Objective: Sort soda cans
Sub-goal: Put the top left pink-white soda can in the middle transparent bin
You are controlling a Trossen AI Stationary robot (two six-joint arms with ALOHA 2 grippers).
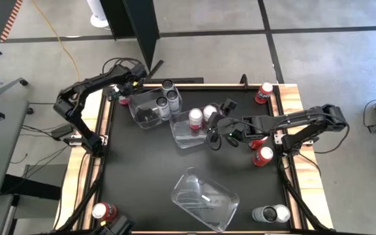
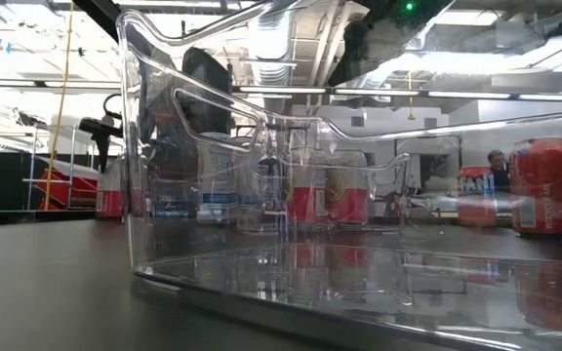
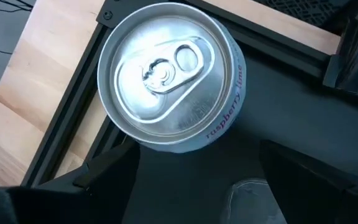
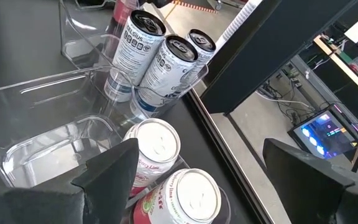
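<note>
My left gripper hangs open at the table's far-left corner, above an upright white-and-red can that stands just past its fingertips. My right gripper is open over the middle clear bin. Two red-and-white cans stand upright in that bin, the nearer one below the gap between the fingers. The far-left bin holds three white cans standing upright.
A third clear bin lies at the near side and fills the low view. Loose red cans stand at the far-right corner, under the right arm and at the near-left corner. Two grey cans stand near-right.
</note>
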